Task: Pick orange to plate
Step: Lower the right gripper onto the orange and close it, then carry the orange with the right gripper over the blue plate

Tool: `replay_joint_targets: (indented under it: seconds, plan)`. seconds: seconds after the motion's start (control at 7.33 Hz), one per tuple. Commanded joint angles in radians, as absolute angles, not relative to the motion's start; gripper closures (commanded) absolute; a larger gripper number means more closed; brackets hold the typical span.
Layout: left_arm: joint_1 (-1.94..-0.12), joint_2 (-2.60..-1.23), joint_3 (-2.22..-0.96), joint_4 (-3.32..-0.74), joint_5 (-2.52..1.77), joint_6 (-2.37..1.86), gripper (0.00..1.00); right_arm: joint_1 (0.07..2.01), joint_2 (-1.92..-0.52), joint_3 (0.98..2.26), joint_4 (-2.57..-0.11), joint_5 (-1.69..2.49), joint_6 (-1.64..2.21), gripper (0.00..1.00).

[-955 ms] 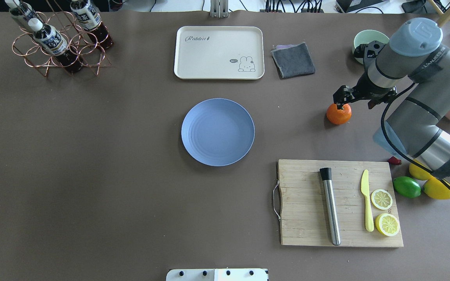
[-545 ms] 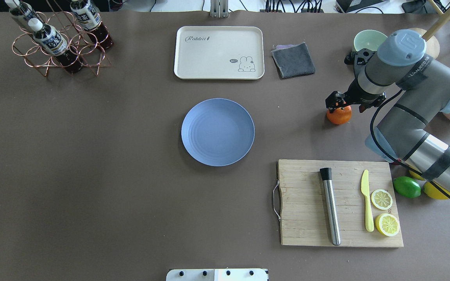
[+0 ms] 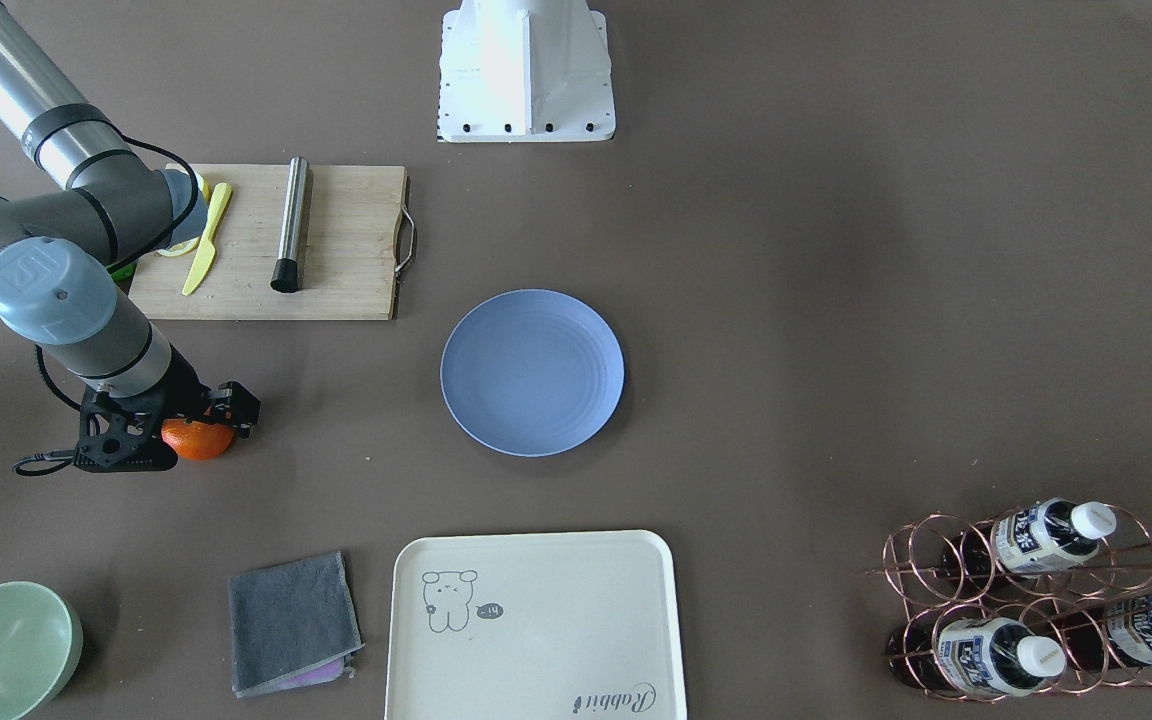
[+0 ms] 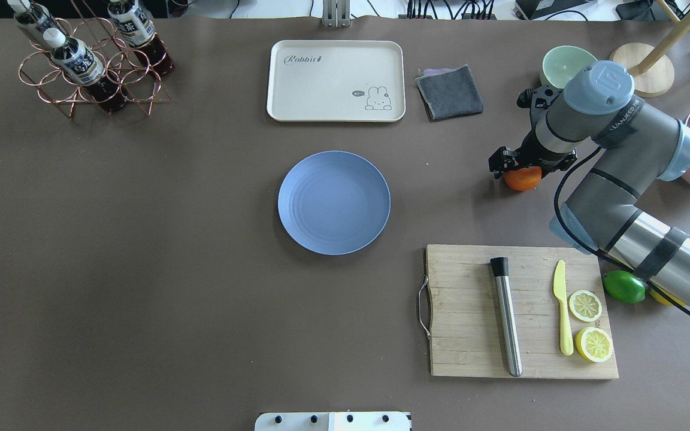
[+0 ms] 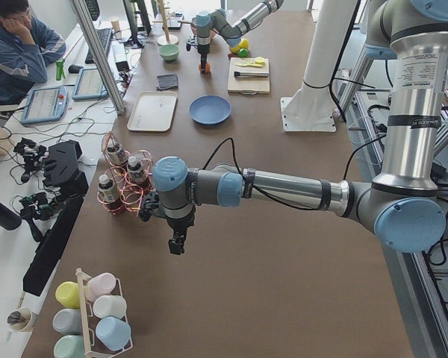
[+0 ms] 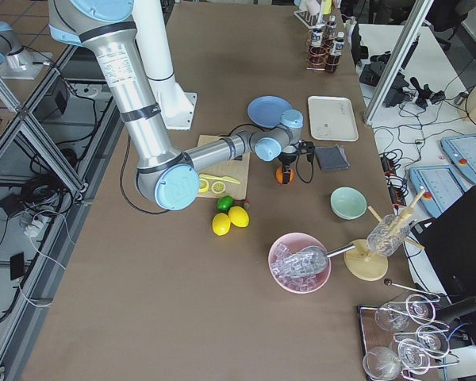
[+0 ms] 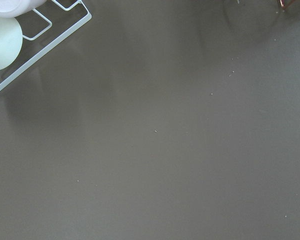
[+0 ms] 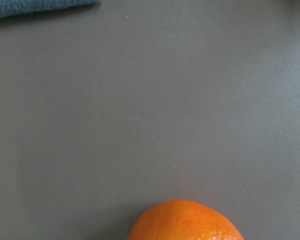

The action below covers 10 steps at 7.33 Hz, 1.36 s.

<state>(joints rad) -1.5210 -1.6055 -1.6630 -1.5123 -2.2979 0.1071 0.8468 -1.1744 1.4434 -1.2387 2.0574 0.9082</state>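
The orange (image 4: 525,179) lies on the brown table right of the periwinkle plate (image 4: 334,202), well apart from it. My right gripper (image 4: 516,167) hangs low directly over the orange and hides its upper part; its jaws stand open, one on each side of the fruit. In the front-facing view the gripper (image 3: 198,420) sits over the orange (image 3: 200,443), left of the plate (image 3: 532,372). The right wrist view shows only the orange's top (image 8: 185,222) at the bottom edge. My left gripper (image 5: 178,243) hovers over bare table near the bottle rack; I cannot tell its state.
A cutting board (image 4: 471,335) with a steel muddler (image 4: 505,317), yellow knife (image 4: 562,311) and lemon slices lies near the right arm. A lime (image 4: 623,287), green bowl (image 4: 562,60), grey cloth (image 4: 450,91), cream tray (image 4: 336,81) and bottle rack (image 4: 90,60) stand around.
My right gripper has moved left and lower over the orange, covering more of it. The orange and plate stay in place.
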Motion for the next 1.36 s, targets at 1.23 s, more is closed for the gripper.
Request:
replay_joint_targets:
  seconds: [1.23]
  plan:
    - [-1.525,-1.568,-1.64,-1.505,-2.302,0.101,0.0,0.569,-0.653,1.363,-1.565,1.843,1.518,1.0]
